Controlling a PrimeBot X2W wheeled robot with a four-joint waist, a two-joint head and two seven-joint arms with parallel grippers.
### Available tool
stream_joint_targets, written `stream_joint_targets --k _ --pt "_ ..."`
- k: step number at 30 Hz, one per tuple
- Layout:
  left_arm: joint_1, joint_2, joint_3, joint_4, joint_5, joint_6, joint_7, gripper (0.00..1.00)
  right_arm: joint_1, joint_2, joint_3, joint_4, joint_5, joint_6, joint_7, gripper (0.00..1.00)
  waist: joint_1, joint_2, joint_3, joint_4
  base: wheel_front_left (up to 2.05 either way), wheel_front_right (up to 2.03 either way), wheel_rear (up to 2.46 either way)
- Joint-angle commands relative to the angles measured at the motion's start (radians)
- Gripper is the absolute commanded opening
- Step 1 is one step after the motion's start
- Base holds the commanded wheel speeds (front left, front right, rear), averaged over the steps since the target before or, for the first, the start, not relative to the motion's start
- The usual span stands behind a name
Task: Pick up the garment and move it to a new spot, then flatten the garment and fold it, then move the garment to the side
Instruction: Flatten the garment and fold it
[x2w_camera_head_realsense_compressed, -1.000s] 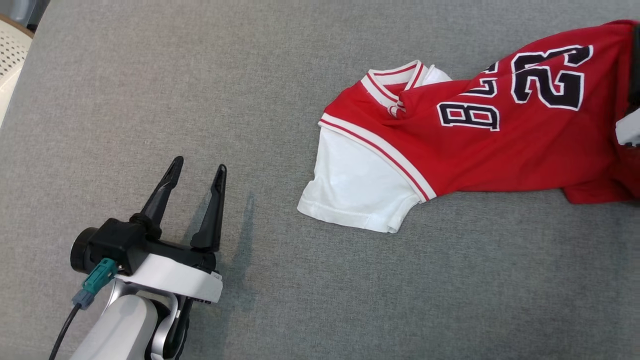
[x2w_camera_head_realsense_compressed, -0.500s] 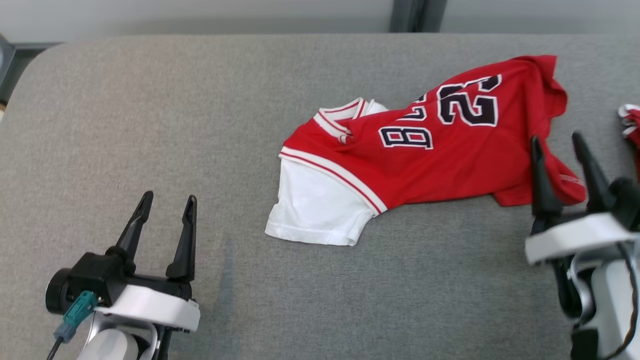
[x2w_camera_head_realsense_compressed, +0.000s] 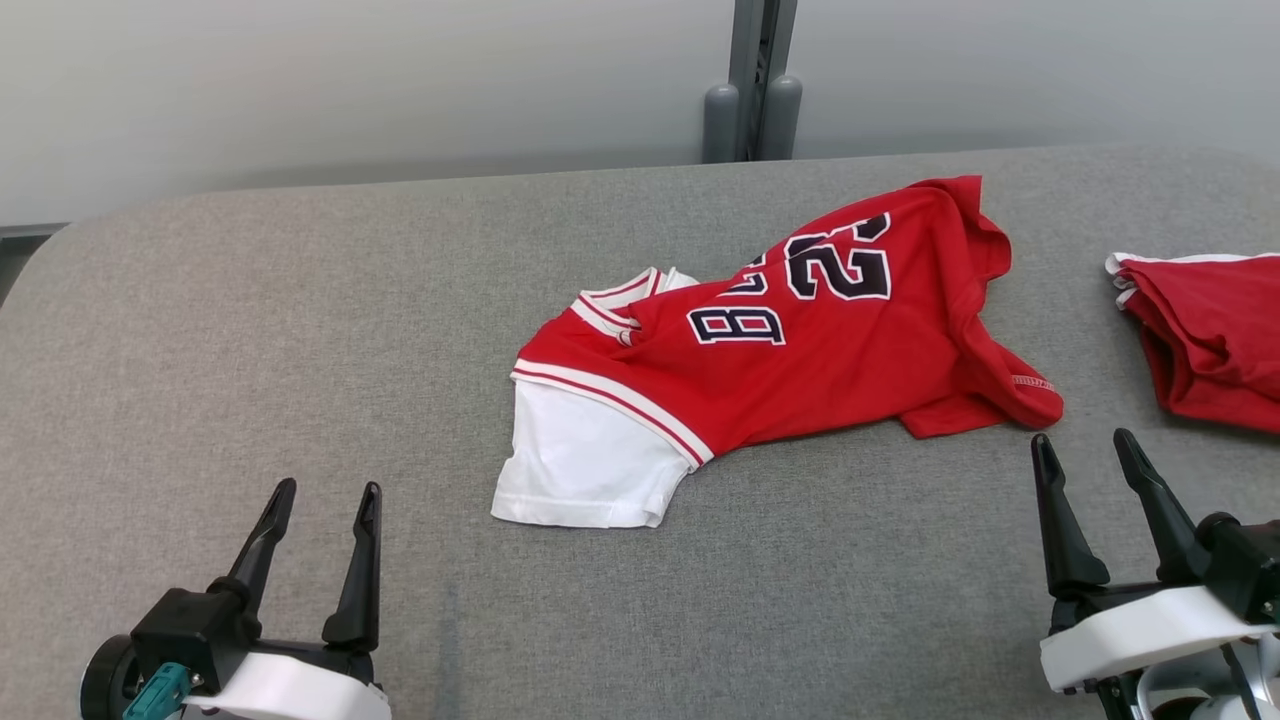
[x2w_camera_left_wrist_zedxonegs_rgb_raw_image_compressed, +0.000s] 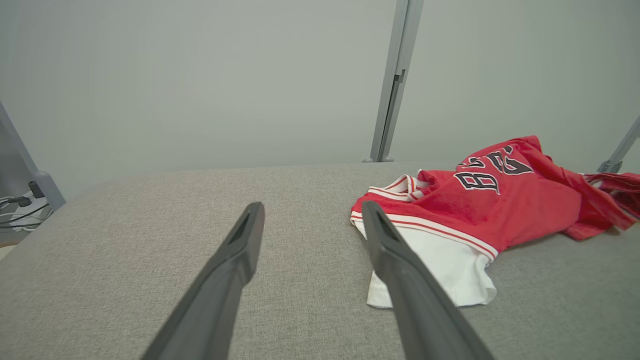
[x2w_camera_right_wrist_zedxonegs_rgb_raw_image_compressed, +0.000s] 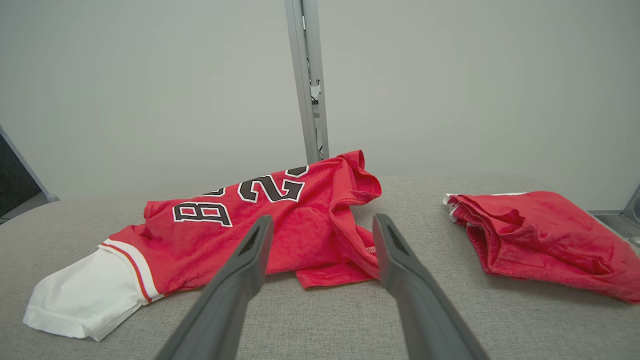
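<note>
The jersey (x2w_camera_head_realsense_compressed: 820, 350) lies crumpled on the grey worktop (x2w_camera_head_realsense_compressed: 300, 330), ahead of both hands and touching neither. It is ahead and to the right of the left hand (x2w_camera_head_realsense_compressed: 328, 487), and ahead and to the left of the right hand (x2w_camera_head_realsense_compressed: 1081, 438). Its black, white-edged lettering shows a clear "B". The next letters are lost in a fold. Larger digits follow, with a 2 among them, but creases keep the rest from being read.

Both hands hover with fingers apart, holding nothing. The white sleeve (x2w_camera_head_realsense_compressed: 580, 465) is the part nearest the left hand. The red hem corner (x2w_camera_head_realsense_compressed: 1010, 395) lies just ahead of the right hand's fingertips.

A second red garment (x2w_camera_head_realsense_compressed: 1210, 340) lies bunched ahead and to the right of the right hand, running off the head view's right edge.

Bare worktop stretches ahead and left of the left hand, and also between the two hands. The worktop's far edge runs beyond the jersey and curves round at its left corner. A grey post (x2w_camera_head_realsense_compressed: 750, 80) stands behind that edge.
</note>
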Motion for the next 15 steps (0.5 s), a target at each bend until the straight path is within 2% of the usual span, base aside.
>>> stream_joint_targets --k 1,9,13,15 --pt "0.007 0.008 0.002 -0.008 -0.004 0.006 0.003 1.00 0.011 0.000 -0.005 -0.014 0.003 0.000 0.008 1.00 0.0000 0.0000 -0.004 -0.002 0.00 0.00 0.00" --pt "-0.009 0.013 -0.014 -0.028 0.001 0.003 0.025 1.00 0.023 0.001 -0.003 -0.053 0.026 0.000 0.023 1.00 0.0000 0.0000 0.002 0.001 0.00 0.00 0.00" --pt "-0.048 0.012 -0.036 -0.028 0.011 -0.016 0.045 1.00 0.014 0.001 -0.001 -0.060 0.030 0.000 0.025 1.00 0.0000 0.0000 0.014 0.001 0.00 0.00 0.00" --pt "-0.085 0.009 -0.059 -0.007 0.015 -0.043 0.060 1.00 0.006 0.001 0.001 -0.063 0.032 0.000 0.024 1.00 0.0000 0.0000 0.025 -0.002 0.00 0.00 0.00"
